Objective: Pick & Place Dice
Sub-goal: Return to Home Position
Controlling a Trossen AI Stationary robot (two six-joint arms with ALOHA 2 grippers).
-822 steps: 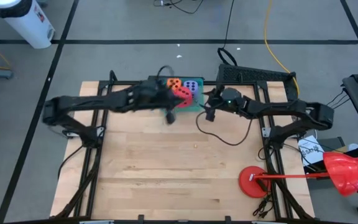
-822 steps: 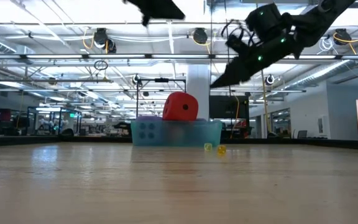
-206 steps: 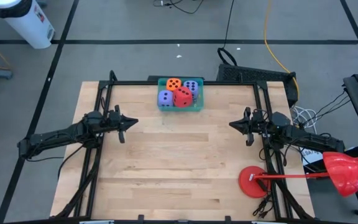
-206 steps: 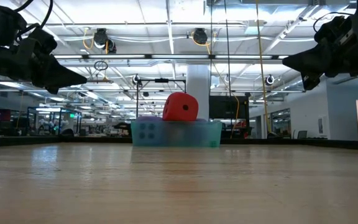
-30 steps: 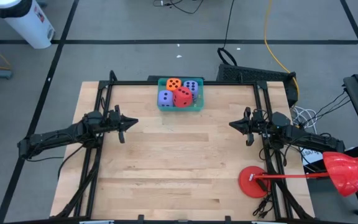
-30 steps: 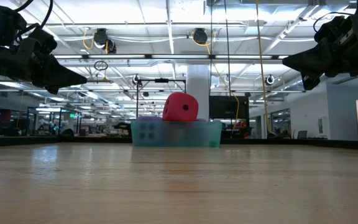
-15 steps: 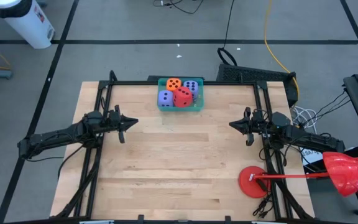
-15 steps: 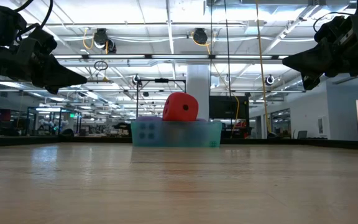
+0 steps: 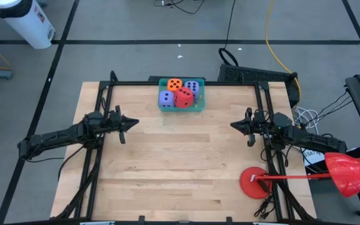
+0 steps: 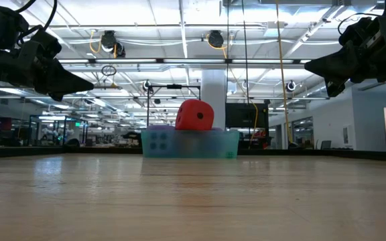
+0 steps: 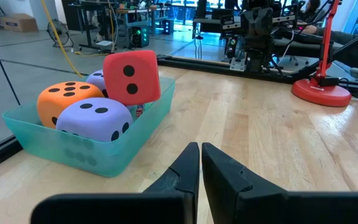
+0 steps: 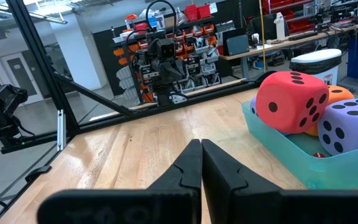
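Several dice lie in a teal bin (image 9: 197, 106) at the table's far middle: two purple ones (image 9: 166, 98) (image 9: 192, 87), an orange one (image 9: 175, 84) and a red one (image 9: 184, 96) resting tilted on top of the others. My left gripper (image 9: 135, 123) hovers shut above the table's left side, pointing level toward the right, with nothing in it. My right gripper (image 9: 232, 125) hovers shut at the right side, pointing toward the left, also holding nothing. The wrist views show the same bin (image 11: 73, 149) (image 12: 303, 163) and the shut gripper of each arm (image 11: 200, 149) (image 12: 201, 146).
A red round base (image 9: 254, 182) with a red horn-shaped thing (image 9: 345, 173) on a rod stands at the table's near right corner. Black frame rails (image 9: 99, 162) run along both table sides. Bare wood (image 9: 180, 162) lies between the arms.
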